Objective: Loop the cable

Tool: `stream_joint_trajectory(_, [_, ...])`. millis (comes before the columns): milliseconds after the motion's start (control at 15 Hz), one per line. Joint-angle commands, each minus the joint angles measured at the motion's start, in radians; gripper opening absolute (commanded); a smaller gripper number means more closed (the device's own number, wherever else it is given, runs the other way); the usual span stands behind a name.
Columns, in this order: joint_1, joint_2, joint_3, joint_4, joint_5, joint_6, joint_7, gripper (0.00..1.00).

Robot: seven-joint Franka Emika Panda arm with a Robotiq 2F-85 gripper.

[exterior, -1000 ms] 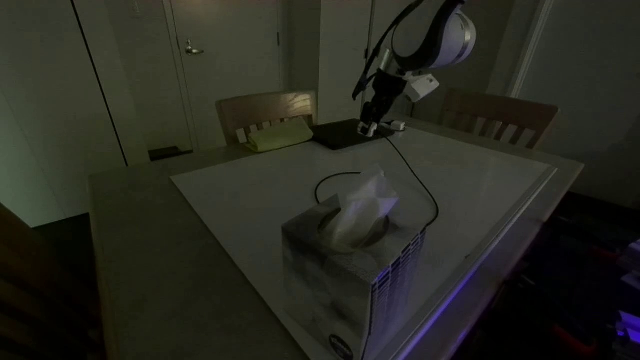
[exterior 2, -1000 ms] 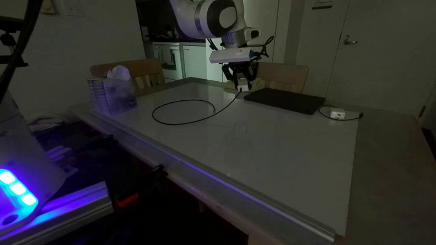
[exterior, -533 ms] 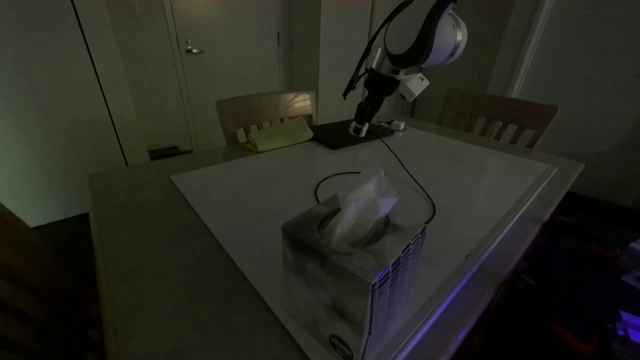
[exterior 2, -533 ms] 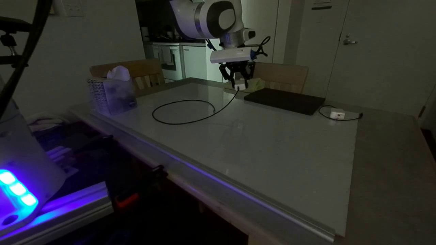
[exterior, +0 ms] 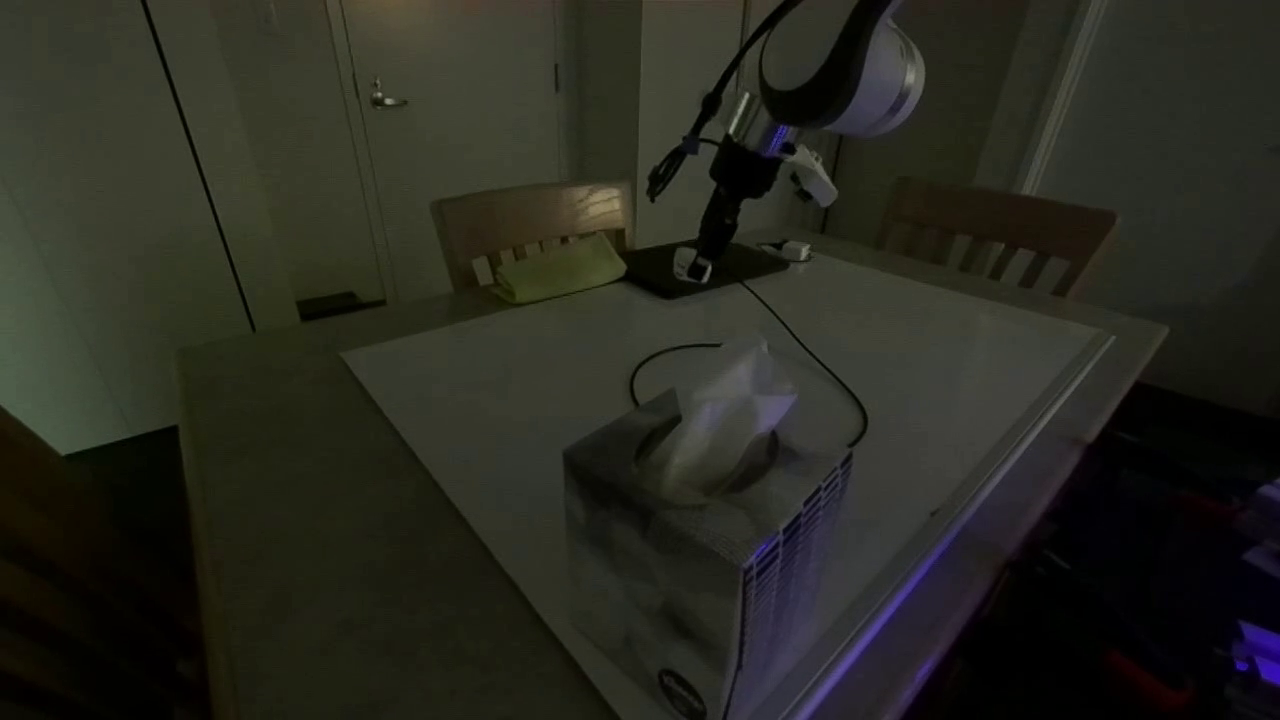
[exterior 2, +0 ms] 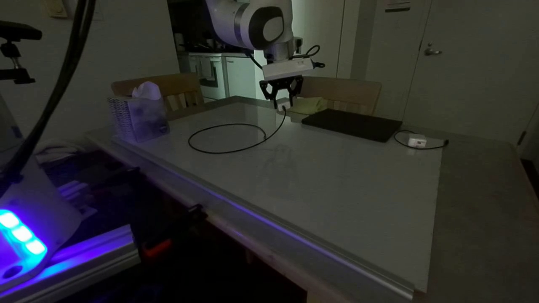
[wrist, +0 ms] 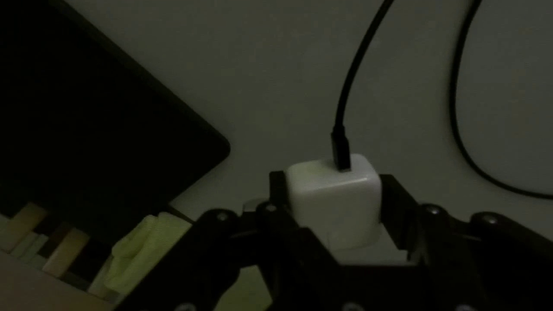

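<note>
In an exterior view, a tissue box (exterior 2: 139,114) stands left; the cable (exterior 2: 223,152) curves over the white board (exterior 2: 345,185), rising to its plug (exterior 2: 284,103), clasped in the jaws of the gripper (exterior 2: 284,104) (up in the air); rightward, a dark pad (exterior 2: 351,124).

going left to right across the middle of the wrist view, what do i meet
A dark pad → the white plug, held between the jaws → a bend of the black cable
</note>
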Motion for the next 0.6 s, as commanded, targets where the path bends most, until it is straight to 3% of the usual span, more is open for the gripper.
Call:
stream_joint_trajectory(0, [0.011, 0.001, -0.012, 0.000, 0.025, 0.001, -0.025, 0.54])
stream_joint_trajectory(400, [0.023, 0.002, -0.016, 0.000, 0.024, 0.002, -0.013, 0.54])
stream_joint_trajectory(467, [0.023, 0.002, -0.016, 0.000, 0.024, 0.002, -0.013, 0.29])
stream_joint_trajectory(533, [0.025, -0.001, -0.018, -0.006, 0.014, 0.007, -0.023, 0.29])
